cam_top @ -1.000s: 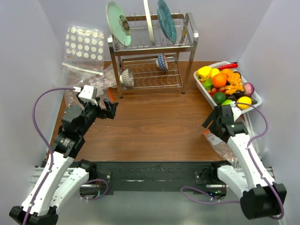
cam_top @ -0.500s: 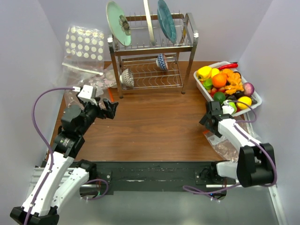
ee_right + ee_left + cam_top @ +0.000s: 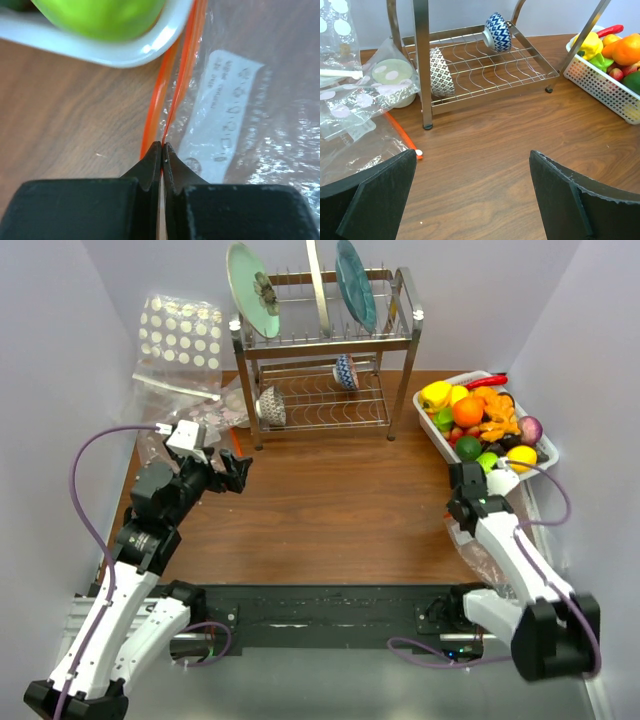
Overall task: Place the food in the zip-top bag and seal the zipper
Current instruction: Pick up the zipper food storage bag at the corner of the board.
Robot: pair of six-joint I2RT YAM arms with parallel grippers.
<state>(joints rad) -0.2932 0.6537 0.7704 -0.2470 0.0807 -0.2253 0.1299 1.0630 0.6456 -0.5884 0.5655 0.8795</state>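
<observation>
Pale walls close round a brown wooden table on three sides. At its far edge stands a steel dish rack, with three plates upright in the top tier and two patterned bowls tipped on their sides on the wire shelf below. Left of the rack a big clear bag with white dots leans against the wall. Below it a second clear bag lies flat, its own orange strip ending near the rack's leg. At the far right sits a white basket, heaped with the food: orange, yellow, green and red pieces, all of it in the basket.

The left arm reaches over the left part of the table. The left gripper hangs above bare wood with its fingers spread wide and nothing between them. The right arm bends down just in front of the basket's near corner.

The zip-top bag lies crumpled on the table at the right edge, partly under that arm and close against the basket. The right gripper is pinched tight on the zipper. This thin orange-red strip runs from between its tips up to the basket's rim, where a bright green fruit rests. Just right of the strip a small white label shows on the crinkled plastic, its print too blurred to read.
</observation>
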